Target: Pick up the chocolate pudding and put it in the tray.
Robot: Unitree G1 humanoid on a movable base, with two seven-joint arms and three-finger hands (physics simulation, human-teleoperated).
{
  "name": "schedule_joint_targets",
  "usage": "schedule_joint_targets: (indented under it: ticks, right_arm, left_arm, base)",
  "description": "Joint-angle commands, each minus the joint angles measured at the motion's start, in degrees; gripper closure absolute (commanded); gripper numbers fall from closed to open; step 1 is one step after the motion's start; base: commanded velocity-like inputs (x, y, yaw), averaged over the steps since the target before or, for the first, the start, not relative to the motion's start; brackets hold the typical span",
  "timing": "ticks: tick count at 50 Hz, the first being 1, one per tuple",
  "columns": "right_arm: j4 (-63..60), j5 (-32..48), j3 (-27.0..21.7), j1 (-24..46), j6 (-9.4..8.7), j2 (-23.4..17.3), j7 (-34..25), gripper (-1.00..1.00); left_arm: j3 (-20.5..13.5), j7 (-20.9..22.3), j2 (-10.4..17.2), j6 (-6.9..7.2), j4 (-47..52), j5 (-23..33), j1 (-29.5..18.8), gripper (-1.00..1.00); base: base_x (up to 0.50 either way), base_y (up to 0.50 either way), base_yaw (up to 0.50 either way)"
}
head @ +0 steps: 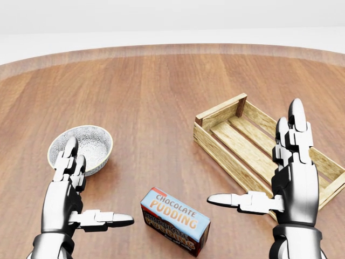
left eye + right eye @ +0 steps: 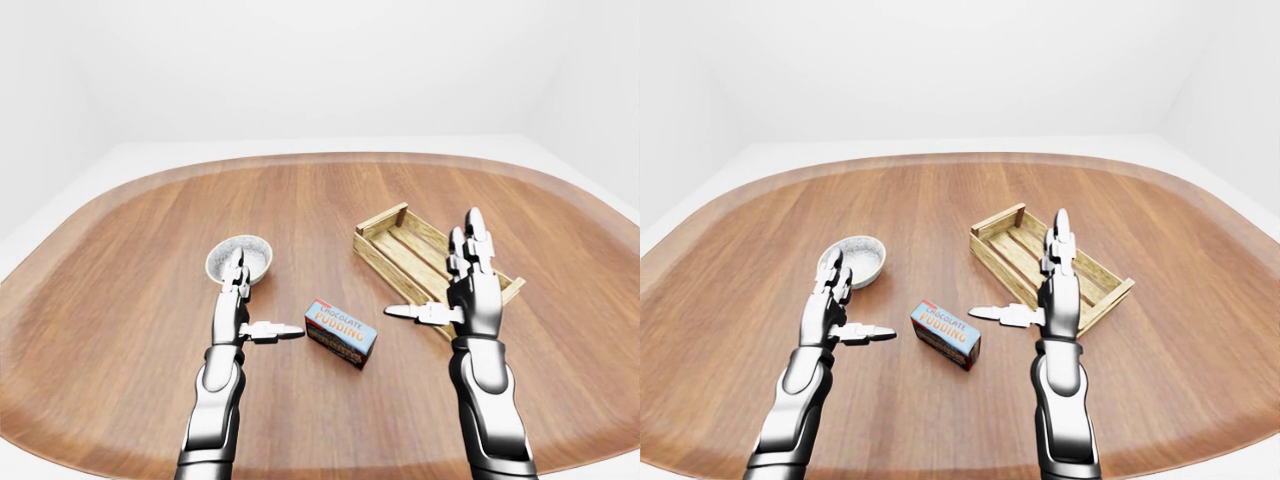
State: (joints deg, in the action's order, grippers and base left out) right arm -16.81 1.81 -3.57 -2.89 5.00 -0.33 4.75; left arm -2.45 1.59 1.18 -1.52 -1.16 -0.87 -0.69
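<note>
Where the left-eye view takes in the whole rounded wooden bench (image 2: 130, 300), three things lie on it: one pudding (image 2: 341, 333), one tray (image 2: 432, 262) and one bowl (image 2: 239, 259). The pudding is a small rectangular carton lying flat, near the middle of the bench, between the two hands and touching neither. Its top face is light blue with orange lettering and a red corner; its long side is dark brown.

In the head view, the pudding (image 1: 175, 221) sits low in the picture, turned at an angle, with "CHOCOLATE PUDDING" legible on top and repeated on the dark side. The left hand (image 1: 73, 197) is glossy silver metal with jointed segments; its fingers are spread, two pointing up and the thumb reaching right, holding nothing. The right hand (image 1: 280, 183) is likewise apart and empty, thumb pointing left toward the carton. The tray is a shallow crate of pale slatted wood (image 1: 226, 110), up and to the right of the carton. The bowl is round, with a speckled grey-white glaze (image 1: 89, 143), at left.

The right-eye view shows the same count: the pudding (image 2: 945, 335) lies apart from the tray (image 2: 1005, 225).
</note>
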Motion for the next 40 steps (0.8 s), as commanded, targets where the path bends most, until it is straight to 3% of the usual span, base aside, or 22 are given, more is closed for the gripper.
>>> schedule_joint_targets:
  ticks: [1,8,24,40]
  right_arm:
    - [0.40,-0.29,0.09,0.08,0.00,0.00,-0.20,-1.00]
    - [0.21,-0.23,0.13,-0.03,0.00,0.03,-0.17,-1.00]
    - [1.23,0.99,0.82,-0.94,0.00,0.05,-0.93,-1.00]
    - [7.15,4.20,3.85,-3.97,0.00,0.42,-1.74,-1.00]
  left_arm:
    - [-0.09,-0.07,-0.04,-0.55,0.19,-0.20,0.06,-1.00]
    - [0.02,-0.88,0.03,-2.08,-0.30,0.91,0.14,-1.00]
    - [-0.04,-1.16,0.04,-0.80,0.21,1.29,0.15,-1.00]
    - [-0.13,-1.28,0.07,-0.69,-0.27,1.27,-0.14,-1.00]
  base:
    - [0.00,0.00,0.00]
    - [0.00,0.00,0.00]
    - [0.00,0.00,0.00]
    - [0.00,0.00,0.00]
